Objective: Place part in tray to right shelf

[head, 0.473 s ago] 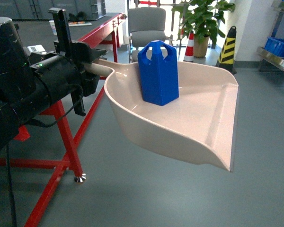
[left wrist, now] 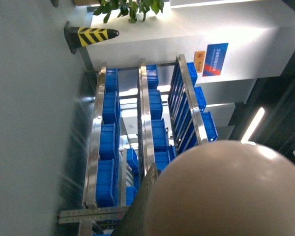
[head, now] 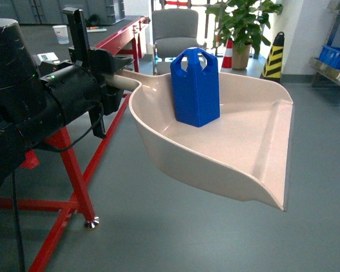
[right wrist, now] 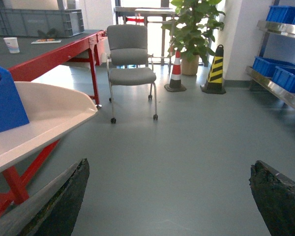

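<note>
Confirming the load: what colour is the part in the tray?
Bright blue part, standing in the cream tray; head view shows it best.

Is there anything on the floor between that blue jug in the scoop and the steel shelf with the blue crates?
Nothing visible blocks it. The part stands upright in the tray, and the right shelf lies across open grey floor. The chair and striped cone stand farther back, off that path.

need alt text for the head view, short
A cream tray, held by its handle in the left pincer, carries an upright blue part above a grey floor. Behind are a red-framed table, a grey chair, a potted plant and a striped cone.
</note>
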{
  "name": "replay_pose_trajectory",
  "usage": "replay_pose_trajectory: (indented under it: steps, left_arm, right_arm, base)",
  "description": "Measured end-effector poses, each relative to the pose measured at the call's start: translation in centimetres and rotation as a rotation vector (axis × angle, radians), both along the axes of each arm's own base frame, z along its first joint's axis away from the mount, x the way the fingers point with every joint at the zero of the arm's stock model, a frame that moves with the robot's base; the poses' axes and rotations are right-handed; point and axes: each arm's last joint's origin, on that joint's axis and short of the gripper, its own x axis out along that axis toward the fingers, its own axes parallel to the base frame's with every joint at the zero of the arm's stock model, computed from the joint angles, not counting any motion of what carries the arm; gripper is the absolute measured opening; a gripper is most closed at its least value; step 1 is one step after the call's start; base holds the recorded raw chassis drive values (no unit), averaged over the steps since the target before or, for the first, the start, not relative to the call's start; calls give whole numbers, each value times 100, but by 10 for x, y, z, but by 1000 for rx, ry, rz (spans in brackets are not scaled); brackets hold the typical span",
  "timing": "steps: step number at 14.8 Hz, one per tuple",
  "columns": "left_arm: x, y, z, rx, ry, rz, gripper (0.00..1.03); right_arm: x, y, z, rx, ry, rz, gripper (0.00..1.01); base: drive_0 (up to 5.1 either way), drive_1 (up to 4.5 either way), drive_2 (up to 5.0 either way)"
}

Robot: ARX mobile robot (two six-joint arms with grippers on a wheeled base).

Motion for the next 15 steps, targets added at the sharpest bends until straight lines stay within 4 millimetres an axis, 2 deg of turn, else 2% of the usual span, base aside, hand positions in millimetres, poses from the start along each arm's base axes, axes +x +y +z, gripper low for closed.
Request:
replay_pose_trajectory:
  steps: [3,5,15]
  left_arm:
    - [0,0,0,1,2,1,12]
    - [1,5,1,-2,-6,22,12]
    - [0,1,0,0,0,4,12]
  right_arm:
    - [0,0,-1,0,6,0,98]
    - [0,0,0,0,0,1,98]
    - [0,0,0,0,1,0,98]
  base:
    - [14,447,-419]
    - [-163,-163,-163]
    - [-166,-166,-166]
